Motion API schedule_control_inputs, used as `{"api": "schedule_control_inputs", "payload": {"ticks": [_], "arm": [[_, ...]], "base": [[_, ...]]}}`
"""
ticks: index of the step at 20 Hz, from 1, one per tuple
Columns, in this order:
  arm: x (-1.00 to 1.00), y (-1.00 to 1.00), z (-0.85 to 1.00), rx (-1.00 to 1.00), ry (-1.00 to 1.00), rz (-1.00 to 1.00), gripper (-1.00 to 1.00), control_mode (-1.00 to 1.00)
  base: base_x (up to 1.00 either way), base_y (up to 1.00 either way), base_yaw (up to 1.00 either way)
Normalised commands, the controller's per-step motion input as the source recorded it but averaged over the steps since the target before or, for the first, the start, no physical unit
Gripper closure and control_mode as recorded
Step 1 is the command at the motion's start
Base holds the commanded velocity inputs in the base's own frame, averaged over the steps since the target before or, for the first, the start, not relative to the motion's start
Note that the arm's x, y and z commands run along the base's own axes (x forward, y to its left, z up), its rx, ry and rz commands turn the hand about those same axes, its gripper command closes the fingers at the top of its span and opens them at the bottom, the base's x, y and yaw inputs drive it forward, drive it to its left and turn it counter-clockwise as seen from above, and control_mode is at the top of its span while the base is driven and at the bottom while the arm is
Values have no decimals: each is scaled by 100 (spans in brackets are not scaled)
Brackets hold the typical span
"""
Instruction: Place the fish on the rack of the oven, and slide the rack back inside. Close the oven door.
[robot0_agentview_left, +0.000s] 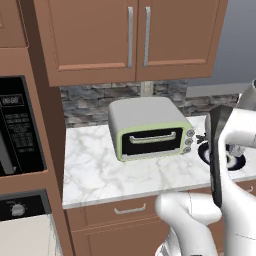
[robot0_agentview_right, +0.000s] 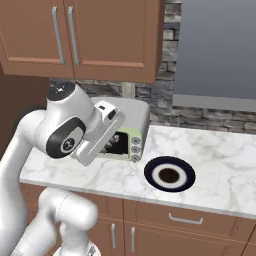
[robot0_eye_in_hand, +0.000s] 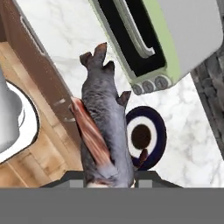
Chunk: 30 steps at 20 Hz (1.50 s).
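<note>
Item: fish (robot0_eye_in_hand: 105, 127), grey-bodied with a reddish-brown flank, held lengthwise in the gripper (robot0_eye_in_hand: 109, 177), whose fingers pinch it at one end while the rest of the body hangs free along the hand's axis, above the counter edge in the hand view. Surroundings: marble counter (robot0_agentview_left: 105, 170); green-and-grey toaster oven (robot0_agentview_left: 150, 132) on it; dark blue-rimmed plate (robot0_agentview_right: 169, 175) just beside the toaster oven, bare. Destination: the oven (robot0_agentview_left: 20, 207), seen as a black control strip with a round knob at the lower left of the left base view, below the microwave (robot0_agentview_left: 17, 125); a pale surface directly under that strip is probably the rack (robot0_agentview_left: 25, 235) drawn out (too cropped to be sure). The oven door itself cannot be made out. Hazards, judged: the fish is gripped near one end only, so a fast swing toward the oven could pivot or shake it loose; the arm stands close to the toaster oven and the cabinet fronts, so a wide sweep risks clipping them; releasing near the rack's edge could let the fish slip off when the rack is slid in.
</note>
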Motion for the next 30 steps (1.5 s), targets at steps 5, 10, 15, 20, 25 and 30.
{"api": "schedule_control_inputs", "payload": {"ticks": [5,10,15,20,25,30], "arm": [[-4,32,0,0,10,57,100,-100],[-16,25,-22,-2,-2,38,100,-100],[-22,28,-19,-2,2,9,100,-100],[-83,77,-37,-14,4,31,100,-100],[-49,26,-10,-6,2,25,100,-100],[-24,0,1,0,0,20,100,-100]], "base": [[0,0,0],[0,0,0],[0,0,0],[0,0,0],[0,0,0],[0,0,0]]}}
